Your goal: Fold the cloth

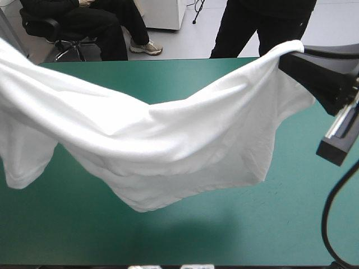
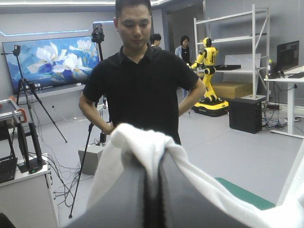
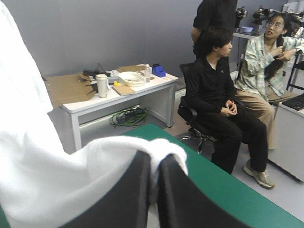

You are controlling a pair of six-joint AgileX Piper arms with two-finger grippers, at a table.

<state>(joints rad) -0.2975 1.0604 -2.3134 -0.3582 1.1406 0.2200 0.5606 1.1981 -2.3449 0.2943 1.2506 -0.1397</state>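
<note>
The T-shirt hangs in the air, strung between the two arms like a slack hammock, one end in each end effector. At the left end effector the black fingers are clenched into a single arch with a fold of white cloth pinched in the seam and bunched over the tip. The right end effector is clamped the same way, with a rolled edge of the shirt draped across its tip.

From each grasp the fabric falls away inward and downward. The shirt's long axis therefore runs straight from one end effector to the other, across the width of the bench, and neither arm is nearer to it than the other, since each has an end. The deepest part of the sag lies below and between them, somewhat closer to the left end effector. A sleeve dangles under that same side.

Beneath the belly of the cloth a soft shadow falls on the teal-green cover. From this I judge that the lowest fold is off the surface, though I cannot tell for certain. Beyond the span, bare bench reaches to the far edge.

Before any fold, the shirt probably has to be laid flat. That depends on both arms lowering together along this left-to-right line, so that the sag meets the bench first and the ends are drawn out from it.
</note>
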